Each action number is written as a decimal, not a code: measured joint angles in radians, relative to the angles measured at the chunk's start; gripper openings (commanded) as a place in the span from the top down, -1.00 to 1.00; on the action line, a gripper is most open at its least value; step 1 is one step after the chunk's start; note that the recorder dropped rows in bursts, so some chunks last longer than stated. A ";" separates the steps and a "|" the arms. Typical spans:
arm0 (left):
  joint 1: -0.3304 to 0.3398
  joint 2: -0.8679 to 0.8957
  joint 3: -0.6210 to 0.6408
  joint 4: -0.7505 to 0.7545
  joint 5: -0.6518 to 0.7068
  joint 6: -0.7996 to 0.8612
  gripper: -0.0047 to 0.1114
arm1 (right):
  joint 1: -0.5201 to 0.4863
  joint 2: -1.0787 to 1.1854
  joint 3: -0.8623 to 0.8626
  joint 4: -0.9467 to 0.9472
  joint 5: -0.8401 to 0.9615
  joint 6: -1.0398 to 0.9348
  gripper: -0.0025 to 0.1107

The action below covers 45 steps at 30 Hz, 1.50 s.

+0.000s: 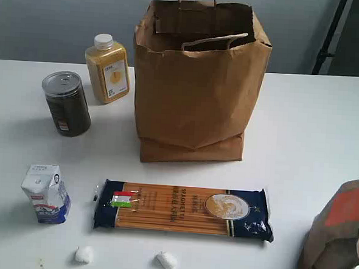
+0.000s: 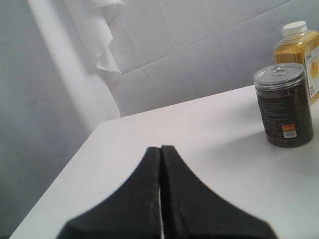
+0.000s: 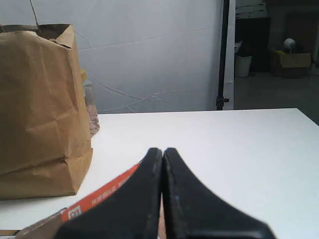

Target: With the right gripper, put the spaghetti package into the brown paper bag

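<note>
A spaghetti package lies flat on the white desk, near the front of an upright brown paper bag whose open mouth is ready to receive it; the right pincer, 2 fingers pressed together, holds nothing.

Plain brown paper bag, blue-ended yellow spaghetti package

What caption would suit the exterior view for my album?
Spaghetti package lies flat near the open, upright brown paper bag on a white table.
</note>
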 measured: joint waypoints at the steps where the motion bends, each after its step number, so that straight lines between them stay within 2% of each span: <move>1: 0.000 0.000 0.000 0.000 0.000 0.000 0.92 | 0.000 0.000 0.000 0.000 0.000 0.000 0.96; 8: 0.000 0.000 0.000 0.000 0.000 0.000 0.92 | 0.000 0.000 0.000 0.004 -0.008 0.000 0.96; 11: 0.000 0.000 0.000 0.000 0.000 0.000 0.92 | 0.000 -0.001 0.000 0.073 -0.106 0.000 0.96; 15: 0.000 0.000 0.000 0.000 0.000 0.000 0.92 | 0.000 0.004 -0.174 0.104 -0.104 -0.003 0.96; 17: 0.000 0.000 0.000 0.000 0.000 0.000 0.92 | 0.000 0.078 -0.292 0.115 -0.039 -0.032 0.96; 20: 0.000 0.000 0.000 0.000 0.000 0.000 0.92 | 0.000 0.310 -0.462 0.306 0.173 -0.358 0.96; 21: 0.000 0.000 0.000 0.000 0.000 0.000 0.92 | 0.000 0.400 -0.523 0.420 0.284 -0.531 0.96; 23: 0.000 0.000 0.000 0.000 0.000 0.000 0.92 | 0.000 0.534 -0.606 0.559 0.472 -0.733 0.96; 25: 0.000 0.000 0.000 0.000 0.000 0.000 0.92 | 0.000 0.633 -0.669 0.618 0.643 -0.788 0.96; 28: 0.000 0.000 0.000 0.000 0.000 0.000 0.92 | 0.036 0.683 -0.686 0.606 0.707 -0.689 0.96; 32: 0.000 0.000 0.000 0.000 0.000 0.000 0.92 | 0.149 0.696 -0.687 0.509 0.716 -0.468 0.96; 41: 0.000 0.000 0.000 0.000 0.000 0.000 0.92 | 0.556 0.798 -0.689 0.164 0.677 -0.096 0.95; 43: 0.000 0.000 0.000 0.000 0.000 0.000 0.92 | 0.627 0.870 -0.694 0.117 0.652 -0.033 0.85; 45: 0.000 0.000 0.000 0.000 0.000 0.000 0.92 | 0.692 0.965 -0.720 0.085 0.638 -0.006 0.59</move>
